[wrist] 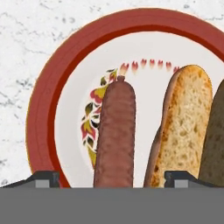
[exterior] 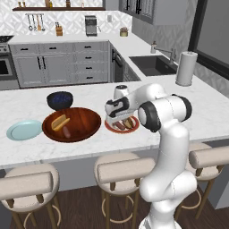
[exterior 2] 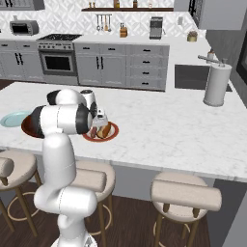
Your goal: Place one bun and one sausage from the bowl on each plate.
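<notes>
1. The white marble counter runs across the kitchen, with padded stools tucked under its near edge.
2. On it, toward nine o'clock from the arm, sits the wide, shallow, reddish-brown wooden bowl. One tan split bun and one reddish sausage lie inside it, the sausage just at five o'clock of the bun.
3. A tall white paper-towel roll stands far back at two o'clock, beside the dark sink.
4. A small dark blue bowl rests just behind the wooden bowl, at its eleven o'clock, nearly touching its rim.
5. The plain pale blue round plate lies flat at nine o'clock of the wooden bowl, close beside it.
6. The white plate with a red-brown rim lies at three o'clock of the wooden bowl, under the arm's hand. It carries a brown-red sausage and, right beside that, a toasted bun, both lying lengthwise.
7. The two-finger tool hovers directly over this plate, its dark tips spread apart on either side of the sausage and clamping nothing; I cannot tell whether they touch the bun.
</notes>
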